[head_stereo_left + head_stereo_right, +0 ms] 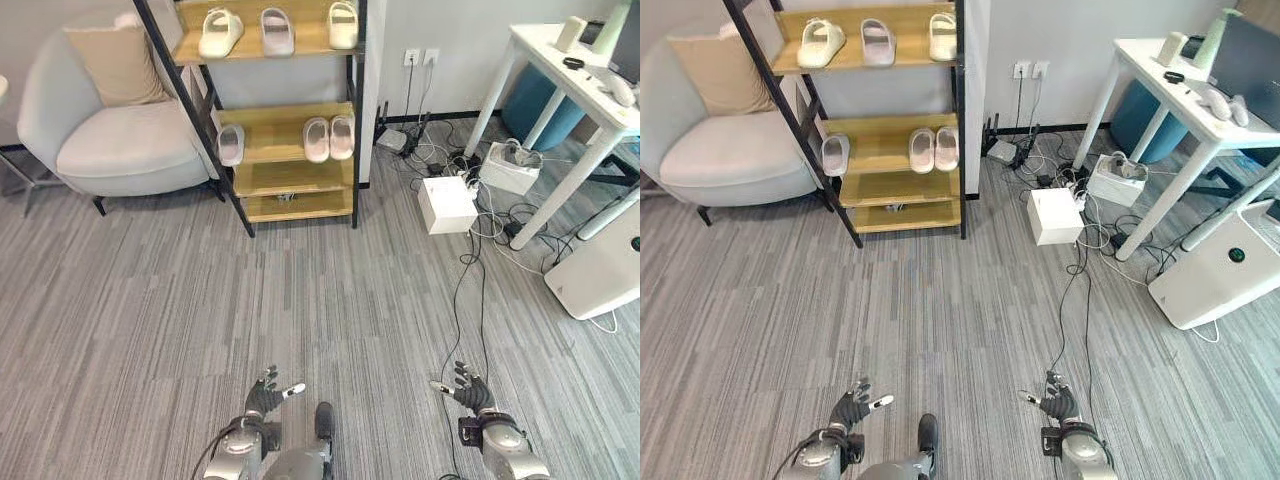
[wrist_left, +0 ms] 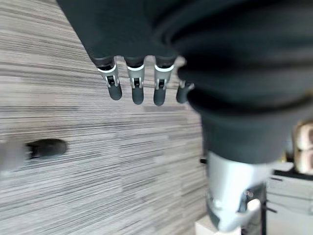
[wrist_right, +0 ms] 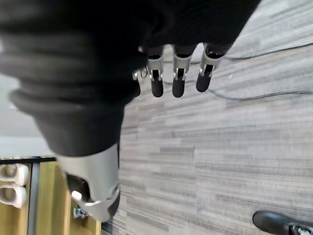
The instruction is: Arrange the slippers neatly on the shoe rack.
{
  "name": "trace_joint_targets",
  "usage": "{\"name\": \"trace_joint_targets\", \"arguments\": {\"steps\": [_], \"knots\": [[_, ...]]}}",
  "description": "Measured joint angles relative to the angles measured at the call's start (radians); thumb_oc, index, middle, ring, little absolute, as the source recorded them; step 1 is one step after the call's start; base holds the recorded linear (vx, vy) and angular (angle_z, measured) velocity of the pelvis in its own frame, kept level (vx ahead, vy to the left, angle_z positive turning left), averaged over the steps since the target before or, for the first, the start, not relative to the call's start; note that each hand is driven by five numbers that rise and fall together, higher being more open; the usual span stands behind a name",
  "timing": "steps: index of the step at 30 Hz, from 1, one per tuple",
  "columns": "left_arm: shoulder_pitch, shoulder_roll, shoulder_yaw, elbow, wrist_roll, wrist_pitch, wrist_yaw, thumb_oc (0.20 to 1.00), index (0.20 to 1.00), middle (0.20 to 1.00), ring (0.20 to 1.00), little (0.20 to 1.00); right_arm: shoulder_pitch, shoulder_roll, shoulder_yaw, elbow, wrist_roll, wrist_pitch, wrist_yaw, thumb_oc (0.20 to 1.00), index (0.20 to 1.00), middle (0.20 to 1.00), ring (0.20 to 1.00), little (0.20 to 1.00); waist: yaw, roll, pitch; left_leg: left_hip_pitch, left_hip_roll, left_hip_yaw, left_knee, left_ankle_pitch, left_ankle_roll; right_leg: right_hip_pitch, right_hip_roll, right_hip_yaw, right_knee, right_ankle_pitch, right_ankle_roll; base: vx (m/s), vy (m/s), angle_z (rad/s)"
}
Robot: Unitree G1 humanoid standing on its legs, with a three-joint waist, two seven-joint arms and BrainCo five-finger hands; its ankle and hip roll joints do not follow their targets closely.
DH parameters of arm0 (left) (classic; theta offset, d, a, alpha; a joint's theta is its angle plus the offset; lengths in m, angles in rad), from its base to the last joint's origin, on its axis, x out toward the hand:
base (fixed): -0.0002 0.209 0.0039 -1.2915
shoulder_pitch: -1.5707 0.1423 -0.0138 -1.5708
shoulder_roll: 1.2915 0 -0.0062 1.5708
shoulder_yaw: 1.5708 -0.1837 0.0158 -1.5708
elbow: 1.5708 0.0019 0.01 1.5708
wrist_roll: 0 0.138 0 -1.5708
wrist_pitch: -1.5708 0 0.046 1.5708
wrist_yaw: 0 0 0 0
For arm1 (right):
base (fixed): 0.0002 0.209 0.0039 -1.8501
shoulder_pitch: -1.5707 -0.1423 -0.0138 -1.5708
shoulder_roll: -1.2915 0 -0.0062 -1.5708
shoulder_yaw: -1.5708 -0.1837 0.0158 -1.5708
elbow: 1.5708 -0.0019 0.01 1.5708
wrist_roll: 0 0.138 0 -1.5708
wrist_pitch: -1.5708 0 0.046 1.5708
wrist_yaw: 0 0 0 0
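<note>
With all six slippers already on the shoe rack (image 1: 300,150) at 12 o'clock, three on the top shelf (image 1: 275,32) and three below (image 1: 316,138), both the left hand (image 1: 266,393) and right hand (image 1: 468,388) hang released and empty, so the next move seems to be walking closer to straighten the pairs.

A pale armchair (image 1: 110,140) with a beige cushion (image 1: 118,62) is seen left of the shelving, while a white box (image 1: 446,204) and tangled cables (image 1: 480,215) lie beside a white table (image 1: 580,95).
</note>
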Motion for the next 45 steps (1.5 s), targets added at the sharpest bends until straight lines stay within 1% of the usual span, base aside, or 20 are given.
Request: {"name": "trace_joint_targets", "arguments": {"steps": [2,5,9,12,15,18,20,21,25,27,28,31,34,35,36,37,38,42,43,45], "knots": [[-0.005,0.012,-0.003,-0.003,0.0,0.0,-0.001,1.0,1.0,1.0,1.0,1.0,0.001,0.01,-0.008,-0.028,0.0,-0.002,0.001,1.0,1.0,1.0,1.0,1.0,-0.005,-0.018,-0.008,0.023,-0.048,-0.007,0.001,-0.025,0.004,-0.107,-0.108,0.004,0.26,-0.006,0.01,0.18,0.182,0.06],[-0.045,0.028,-0.04,-0.008,0.005,0.001,-0.004,1.0,1.0,1.0,1.0,1.0,0.006,0.018,-0.004,-0.039,0.0,-0.002,0.003,1.0,1.0,1.0,1.0,1.0,-0.012,-0.001,0.016,0.057,-0.058,-0.039,0.0,-0.058,0.006,-0.233,-0.167,0.005,0.365,-0.014,0.022,0.25,0.086,0.26],[-0.039,0.038,-0.035,-0.016,0.007,0.0,-0.004,1.0,1.0,1.0,1.0,1.0,-0.007,0.02,-0.003,-0.042,0.001,-0.003,0.007,1.0,1.0,1.0,1.0,1.0,-0.013,0.01,0.054,0.096,-0.039,-0.034,0.0,-0.108,-0.054,-0.326,-0.143,-0.047,0.144,0.006,0.042,0.28,-0.058,0.02],[-0.041,0.051,-0.013,-0.001,0.008,0.003,-0.006,1.0,1.0,1.0,1.0,1.0,-0.014,0.019,-0.007,-0.042,0.001,-0.003,0.01,1.0,1.0,1.0,1.0,1.0,-0.049,-0.002,0.087,0.13,-0.032,-0.052,0.0,-0.144,-0.046,-0.372,-0.049,-0.062,-0.144,0.161,0.038,0.38,-0.087,0.16],[-0.058,0.035,0.004,0.003,0.009,0.004,-0.013,1.0,1.0,1.0,1.0,1.0,0.008,0.02,-0.017,-0.037,0.001,-0.002,0.01,1.0,1.0,1.0,1.0,1.0,-0.086,-0.027,0.109,0.176,-0.05,-0.103,0.0,-0.164,-0.054,-0.365,-0.024,-0.088,-0.293,0.289,0.001,0.45,-0.161,0.52],[-0.058,0.021,0.002,0.003,0.01,0.003,-0.021,1.0,1.0,1.0,1.0,1.0,0.035,0.02,-0.016,-0.034,0.001,-0.002,0.013,1.0,1.0,1.0,1.0,1.0,-0.094,-0.031,0.105,0.234,-0.05,-0.133,0.0,-0.202,-0.075,-0.31,-0.012,-0.084,-0.295,0.334,-0.037,0.33,-0.151,0.41],[-0.039,0.023,0.003,0.001,0.01,0.003,-0.021,1.0,1.0,1.0,1.0,1.0,0.043,0.018,-0.02,-0.035,0.008,-0.005,0.014,1.0,1.0,1.0,1.0,1.0,-0.094,-0.028,0.097,0.273,-0.044,-0.138,0.037,-0.229,-0.107,-0.248,-0.008,-0.093,-0.323,0.426,-0.076,0.19,-0.097,0.16],[-0.034,0.02,0.006,0.003,0.009,0.003,-0.02,1.0,1.0,1.0,1.0,1.0,0.043,0.015,-0.026,-0.032,0.013,-0.005,0.015,1.0,1.0,1.0,1.0,1.0,-0.093,-0.022,0.099,0.277,-0.037,-0.135,0.067,-0.236,-0.118,-0.223,-0.001,-0.104,-0.329,0.424,-0.101,0.17,-0.095,0.21],[-0.02,0.0,0.004,0.009,0.007,0.003,-0.022,1.0,1.0,1.0,1.0,1.0,0.029,-0.023,-0.048,-0.04,0.024,-0.016,0.02,1.0,1.0,1.0,1.0,1.0,-0.066,-0.009,0.089,0.124,-0.032,-0.137,0.495,-0.297,-0.197,-0.119,0.019,-0.089,-0.365,0.374,-0.177,0.29,-0.107,-0.08],[-0.03,-0.001,0.008,0.005,0.007,0.0,-0.021,1.0,1.0,1.0,1.0,1.0,0.015,-0.034,-0.05,-0.036,0.034,-0.023,0.019,1.0,1.0,1.0,1.0,1.0,-0.054,-0.018,0.09,0.082,-0.006,-0.099,0.491,-0.304,-0.201,-0.1,0.027,-0.07,-0.365,0.34,-0.194,0.37,-0.014,-0.16],[-0.043,0.001,0.011,0.004,0.006,0.0,-0.018,1.0,1.0,1.0,1.0,1.0,0.001,-0.033,-0.051,-0.036,0.039,-0.022,0.019,1.0,1.0,1.0,1.0,1.0,-0.045,-0.035,0.101,0.059,0.009,-0.066,0.379,-0.307,-0.191,-0.084,0.025,-0.061,-0.365,0.327,-0.193,0.3,0.034,-0.15],[-0.041,0.005,0.01,0.001,0.006,0.0,-0.016,1.0,1.0,1.0,1.0,1.0,-0.01,-0.029,-0.044,-0.036,0.039,-0.023,0.019,1.0,1.0,1.0,1.0,1.0,-0.033,-0.049,0.11,0.009,0.038,-0.059,0.224,-0.264,-0.194,-0.05,0.032,-0.054,-0.365,0.318,-0.176,0.2,0.038,-0.32],[-0.039,0.004,0.009,0.01,0.007,0.001,-0.015,1.0,1.0,1.0,1.0,1.0,-0.012,-0.028,-0.044,-0.025,0.039,-0.023,0.014,1.0,1.0,1.0,1.0,1.0,-0.034,-0.047,0.114,-0.11,0.11,-0.064,0.103,-0.111,-0.223,0.009,0.06,-0.057,-0.365,0.249,-0.154,0.44,0.155,-0.17],[-0.042,0.003,0.01,0.021,0.007,0.001,-0.015,1.0,1.0,1.0,1.0,1.0,-0.01,-0.027,-0.043,-0.014,0.039,-0.023,0.011,1.0,1.0,1.0,1.0,1.0,-0.034,-0.044,0.114,-0.119,0.131,-0.057,0.061,-0.089,-0.223,0.019,0.067,-0.051,-0.365,0.228,-0.134,0.34,0.186,-0.05],[-0.044,0.003,0.011,0.035,0.007,0.005,-0.013,1.0,1.0,1.0,1.0,1.0,-0.006,-0.027,-0.043,-0.004,0.039,-0.021,0.011,1.0,1.0,1.0,1.0,1.0,-0.034,-0.041,0.115,-0.126,0.153,-0.054,0.019,-0.066,-0.214,0.036,0.069,-0.049,-0.365,0.236,-0.154,0.34,0.206,-0.12],[-0.037,0.003,0.012,0.034,0.007,0.005,-0.012,1.0,1.0,1.0,1.0,1.0,-0.004,-0.029,-0.044,-0.001,0.039,-0.02,0.01,1.0,1.0,1.0,1.0,1.0,-0.031,-0.038,0.114,-0.135,0.163,-0.039,0.013,-0.053,-0.219,0.047,0.065,-0.046,-0.365,0.225,-0.14,0.33,0.209,-0.17],[-0.035,0.003,0.012,0.033,0.007,0.005,-0.012,1.0,1.0,1.0,1.0,1.0,-0.003,-0.032,-0.044,0.0,0.039,-0.021,0.01,1.0,1.0,1.0,1.0,1.0,-0.031,-0.033,0.113,-0.139,0.168,-0.025,0.017,-0.048,-0.214,0.055,0.062,-0.046,-0.365,0.221,-0.145,0.36,0.222,-0.2],[-0.028,-0.008,0.029,0.041,0.007,0.004,-0.008,1.0,1.0,1.0,1.0,1.0,0.006,-0.04,-0.048,-0.003,0.037,-0.009,0.011,1.0,1.0,1.0,1.0,1.0,-0.027,0.007,0.094,-0.072,0.161,0.046,0.01,-0.014,-0.192,0.132,0.019,-0.023,-0.365,0.147,-0.079,0.39,0.28,-0.15],[-0.024,-0.019,0.03,0.044,0.007,0.004,-0.006,1.0,1.0,1.0,1.0,1.0,0.022,-0.047,-0.047,-0.005,0.037,-0.006,0.011,1.0,1.0,1.0,1.0,1.0,-0.033,0.027,0.076,-0.043,0.151,0.059,-0.001,0.036,-0.159,0.155,0.011,-0.022,-0.364,0.13,-0.054,0.33,0.265,0.03],[-0.038,-0.015,0.032,0.045,0.007,0.003,-0.003,1.0,1.0,1.0,1.0,1.0,0.043,-0.031,-0.046,-0.002,0.037,-0.001,0.014,1.0,1.0,1.0,1.0,1.0,-0.027,0.002,0.058,-0.024,0.094,0.079,-0.001,0.047,-0.111,0.149,-0.05,-0.022,-0.311,0.105,-0.017,0.27,0.267,0.06]]}}
